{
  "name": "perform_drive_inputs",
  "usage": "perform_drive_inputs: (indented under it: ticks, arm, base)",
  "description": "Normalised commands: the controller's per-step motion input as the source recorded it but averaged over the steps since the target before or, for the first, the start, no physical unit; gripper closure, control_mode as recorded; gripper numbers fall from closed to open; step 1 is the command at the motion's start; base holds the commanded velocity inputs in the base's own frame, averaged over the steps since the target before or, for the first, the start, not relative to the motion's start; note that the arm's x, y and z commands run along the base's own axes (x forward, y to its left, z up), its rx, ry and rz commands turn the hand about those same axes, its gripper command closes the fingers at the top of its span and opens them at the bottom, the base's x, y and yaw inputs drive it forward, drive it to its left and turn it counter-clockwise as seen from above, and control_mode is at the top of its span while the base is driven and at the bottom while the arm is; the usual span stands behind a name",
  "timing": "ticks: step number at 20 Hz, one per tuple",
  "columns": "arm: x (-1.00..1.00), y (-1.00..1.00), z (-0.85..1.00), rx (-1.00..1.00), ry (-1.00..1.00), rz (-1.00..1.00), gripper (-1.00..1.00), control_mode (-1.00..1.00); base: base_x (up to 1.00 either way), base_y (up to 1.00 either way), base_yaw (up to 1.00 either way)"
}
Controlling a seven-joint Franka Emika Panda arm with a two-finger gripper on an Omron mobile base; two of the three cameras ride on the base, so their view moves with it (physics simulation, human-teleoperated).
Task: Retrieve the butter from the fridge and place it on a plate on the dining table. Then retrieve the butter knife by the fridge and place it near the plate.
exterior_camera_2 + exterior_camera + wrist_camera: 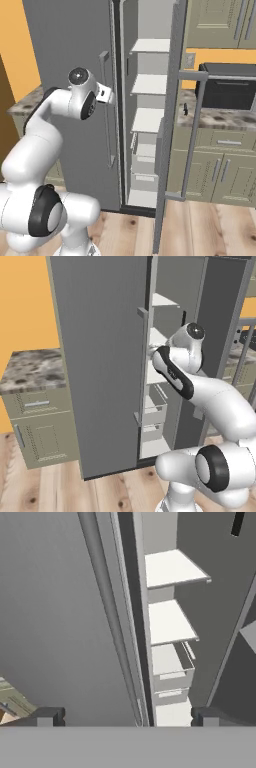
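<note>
**Fridge open, butter not yet found**

You are in the first step: fetching the butter. On the left stands the fridge's (100, 356) closed door, with a marble-topped cabinet (35, 371) beside it. The arm reaches toward the gap where the right door (172, 125) hangs open. Your pincer (125, 714) is spread wide and carries nothing, poised at the edge of the closed door and looking into the compartment. The white shelves (170, 567) and the drawers (170, 662) below look bare; I cannot tell where the butter lies. To the right, a small dark item (185, 109), possibly the butter knife, rests on the surface near the fridge. Next, I judge, you need to search further inside before reaching.
</note>
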Motion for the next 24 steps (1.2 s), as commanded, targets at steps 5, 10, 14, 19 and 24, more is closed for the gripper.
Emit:
perform_drive_inputs:
  ticks: [5,10,14,19,24]
  arm:
    - [0.14,0.17,0.07,-0.2,0.0,-0.03,-1.0,-1.0]
    - [0.16,0.29,0.09,-0.04,0.0,0.0,-1.0,-1.0]
    - [0.22,0.1,0.06,-0.01,0.0,0.0,-1.0,-1.0]
    - [0.32,0.0,0.0,0.0,0.0,0.0,-1.0,-1.0]
    - [0.51,0.0,0.0,0.0,0.0,0.0,-1.0,-1.0]
  base:
    - [0.0,0.0,0.0]
    - [0.0,0.0,0.0]
    - [0.0,0.0,0.0]
    - [0.0,0.0,0.0]
    - [0.0,0.0,0.0]
